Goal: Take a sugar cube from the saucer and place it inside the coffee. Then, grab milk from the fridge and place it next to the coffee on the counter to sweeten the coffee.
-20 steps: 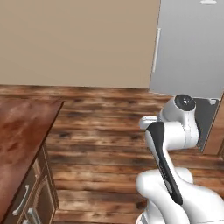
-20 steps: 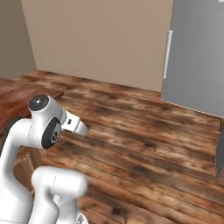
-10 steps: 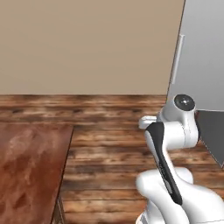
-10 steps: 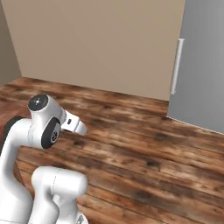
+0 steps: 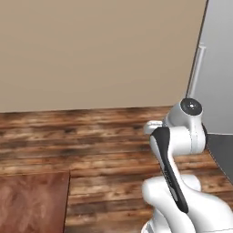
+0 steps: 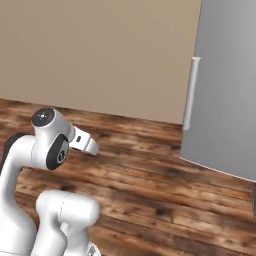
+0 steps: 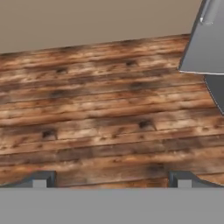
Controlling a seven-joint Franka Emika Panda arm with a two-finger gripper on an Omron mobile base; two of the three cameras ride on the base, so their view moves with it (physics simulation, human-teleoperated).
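**Inspector:** State the condition of your claw at inspection.

**Robot:** My gripper (image 7: 111, 179) was spread fully wide and held nothing. In the hand view its tips stood far apart above bare plank floor (image 7: 100, 109).

**Inspector:** Location of the task items?

**Robot:** The fridge (image 6: 225, 85) stood at two o'clock in the right base view, door open, its handle (image 6: 190, 92) on the near edge. A corner of the counter (image 5: 32, 202) lay at seven o'clock in the left base view. I could not locate the milk.

**Inspector:** Risks noted?

**Robot:** In my judgement, stopping the base too near would block the door's swing against my arm. An off-centre reach could slip off the narrow handle.
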